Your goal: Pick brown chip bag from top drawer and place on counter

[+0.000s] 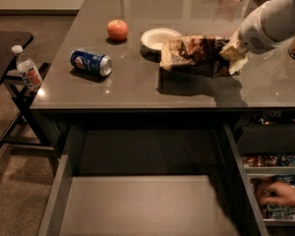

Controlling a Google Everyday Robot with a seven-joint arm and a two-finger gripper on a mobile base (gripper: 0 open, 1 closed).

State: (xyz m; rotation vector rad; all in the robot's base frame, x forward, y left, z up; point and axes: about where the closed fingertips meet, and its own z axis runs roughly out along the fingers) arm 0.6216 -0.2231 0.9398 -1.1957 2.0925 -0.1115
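Dark brown chip bag (192,58), cream ends, seemingly cream jaws at its right end, grey counter (137,85)

Round Pepsi logo on blue soda can (91,62), brown chip bag (194,57) print unreadable, gripper (234,53) clamped on its right end

The camera is looking steeply down over the drawer (137,203) onto the counter (132,90), fairly near, catching the gripper (235,56) upper right.

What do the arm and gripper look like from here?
The arm is a thick, rounded off-white shell with a small dark speckled patch near its end; no cables or lettering show. The gripper, at the brown chip bag's right end above the counter, is pale and hard to tell from the bag's cream edge.
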